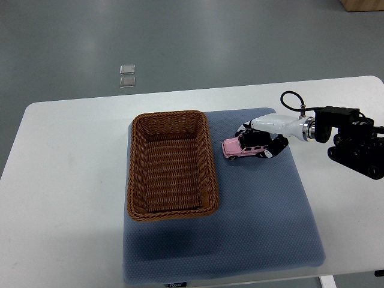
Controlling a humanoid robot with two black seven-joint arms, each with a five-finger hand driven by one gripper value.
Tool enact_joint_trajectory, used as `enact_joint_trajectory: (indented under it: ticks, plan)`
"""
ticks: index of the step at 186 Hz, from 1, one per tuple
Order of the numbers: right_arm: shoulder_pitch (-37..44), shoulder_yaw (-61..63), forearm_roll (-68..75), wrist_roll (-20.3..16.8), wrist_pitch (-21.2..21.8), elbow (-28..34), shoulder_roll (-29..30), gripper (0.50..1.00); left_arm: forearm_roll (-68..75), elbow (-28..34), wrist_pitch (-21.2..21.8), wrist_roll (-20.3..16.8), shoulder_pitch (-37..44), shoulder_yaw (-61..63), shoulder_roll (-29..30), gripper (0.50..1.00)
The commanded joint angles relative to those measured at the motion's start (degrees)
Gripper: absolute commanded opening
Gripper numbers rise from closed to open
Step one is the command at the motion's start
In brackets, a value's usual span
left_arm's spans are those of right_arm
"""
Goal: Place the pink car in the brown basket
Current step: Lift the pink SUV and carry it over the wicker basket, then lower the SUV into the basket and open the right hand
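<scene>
- The right hand (264, 139) enters from the right edge on a white forearm shell with a black wrist assembly behind it. Its fingers are curled around the rear half of the pink car (242, 147), one set above the roof and one set at the lower rear corner.
- This grip appears to clamp the car from both sides, so the toy would be held against sliding when it is carried sideways. Whether the wheels are touching the mat cannot be determined from this view.
- The left hand is not in view.
- The pink car is seen against the blue-grey mat (264, 222), just beside the right rim of the brown basket (139, 174) and near its upper corner. It has not yet entered the basket.
- The car points with its front toward the basket, so the remaining travel is judged to be a short leftward transfer over the rim.
- The pink car is a boxy off-road model with a pale pink body, dark windows, dark wheels and a black fitting on the roof. Its rear is partly hidden by the fingers.
- The brown basket is rectangular, woven and open-topped. Its interior is empty. It rests on the mat.
</scene>
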Motion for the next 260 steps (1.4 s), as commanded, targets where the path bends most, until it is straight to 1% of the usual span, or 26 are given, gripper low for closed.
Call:
enact_joint_trajectory:
  ticks: [1,2,5,6,7,8,10,34,54,88,110,137,147,183,216,230,242,246,251,252,253,254,255,256,257,260]
  plan:
    - [0.0,0.0,0.0,-0.2,-0.1,-0.2,0.0,0.560,0.0,0.0,0.0,0.0,0.0,-0.1,0.0,1.000]
    - [0.0,0.0,0.0,-0.3,-0.1,-0.2,0.0,0.546,0.0,0.0,0.0,0.0,0.0,0.0,0.0,1.000]
    - [0.0,0.0,0.0,-0.3,-0.1,-0.2,0.0,0.533,0.0,0.0,0.0,0.0,0.0,0.0,0.0,1.000]
    - [0.0,0.0,0.0,-0.5,-0.1,-0.2,0.0,0.519,-0.1,0.0,0.0,0.0,0.0,0.0,0.0,1.000]
    - [0.0,0.0,0.0,-0.5,-0.1,-0.2,0.0,0.519,-0.1,0.0,0.0,0.0,0.0,0.0,0.0,1.000]
    - [0.0,0.0,0.0,-0.6,-0.1,-0.2,0.0,0.505,0.0,0.0,0.0,0.0,0.0,0.0,0.0,1.000]
    - [0.0,0.0,0.0,-0.8,-0.2,-0.2,0.0,0.500,0.0,0.0,0.0,0.0,0.0,0.0,0.0,1.000]
    - [0.1,0.1,0.0,-1.2,-1.8,-0.2,-0.2,0.500,0.0,0.0,0.0,0.0,0.0,0.0,0.0,1.000]
    - [0.1,0.4,0.1,-1.2,-3.9,-0.4,-0.4,0.500,0.0,0.0,0.0,0.0,0.0,0.0,0.0,1.000]
    - [2.0,1.4,0.8,-1.2,-6.6,-0.4,-1.5,0.500,0.0,0.0,0.0,0.0,0.0,0.0,0.0,1.000]
    - [5.7,1.5,1.4,-1.0,-7.6,-0.4,-1.9,0.500,0.0,0.0,0.0,0.0,0.0,0.0,0.0,1.000]
    - [9.3,1.5,2.8,-0.6,-8.3,-0.1,-0.8,0.500,0.0,0.0,0.0,0.0,0.0,0.0,0.0,1.000]
    - [10.5,1.5,3.1,-0.5,-8.4,-0.1,0.3,0.500,0.0,0.0,0.0,0.0,0.0,-0.1,0.0,1.000]
    - [12.5,1.4,3.4,-0.6,-9.1,0.0,7.4,0.500,0.0,0.0,0.0,0.0,0.0,-0.1,0.0,1.000]
    - [12.6,0.3,3.2,-0.7,-9.2,-0.5,15.3,0.500,-0.1,0.1,0.0,0.0,0.0,-0.1,0.0,1.000]
    - [12.0,0.1,3.2,-0.7,-9.2,-1.0,17.3,0.500,-0.1,0.1,0.0,0.0,0.0,-0.1,0.0,1.000]
    - [11.7,-0.4,3.0,-0.8,-9.1,-1.3,17.9,0.500,-0.1,0.1,0.0,0.0,0.0,-0.1,0.0,1.000]
    - [11.3,-1.3,2.9,-0.9,-9.2,-1.5,18.0,0.529,-0.1,0.1,0.0,0.0,0.0,-0.1,0.0,1.000]
    - [11.1,-2.1,2.9,-0.9,-9.2,-1.6,17.9,0.552,-0.1,0.1,0.0,0.0,0.0,-0.1,0.0,1.000]
    - [11.0,-2.6,2.9,-0.9,-9.2,-1.8,17.9,0.568,-0.1,0.1,0.0,0.0,0.0,-0.1,0.0,1.000]
    - [11.0,-2.6,2.9,-0.9,-9.2,-1.8,17.9,0.568,-0.1,0.1,0.0,0.0,0.0,-0.1,0.0,1.000]
    - [11.0,-3.0,2.9,-0.9,-9.2,-2.0,18.0,0.582,-0.1,0.1,0.0,0.0,0.0,-0.1,0.0,1.000]
    - [11.0,-3.0,2.9,-0.9,-9.2,-2.0,18.0,0.582,-0.1,0.1,0.0,0.0,0.0,-0.1,0.0,1.000]
    - [11.0,-3.5,2.9,-0.9,-9.2,-2.2,17.9,0.594,-0.1,0.1,0.0,0.0,0.0,-0.1,0.0,1.000]
    - [11.0,-3.5,2.9,-0.9,-9.2,-2.2,17.9,0.594,-0.1,0.1,0.0,0.0,0.0,-0.1,0.0,1.000]
    - [10.9,-4.2,2.9,-1.0,-9.2,-2.7,18.0,0.617,-0.1,0.1,0.0,0.0,0.0,-0.1,0.0,1.000]
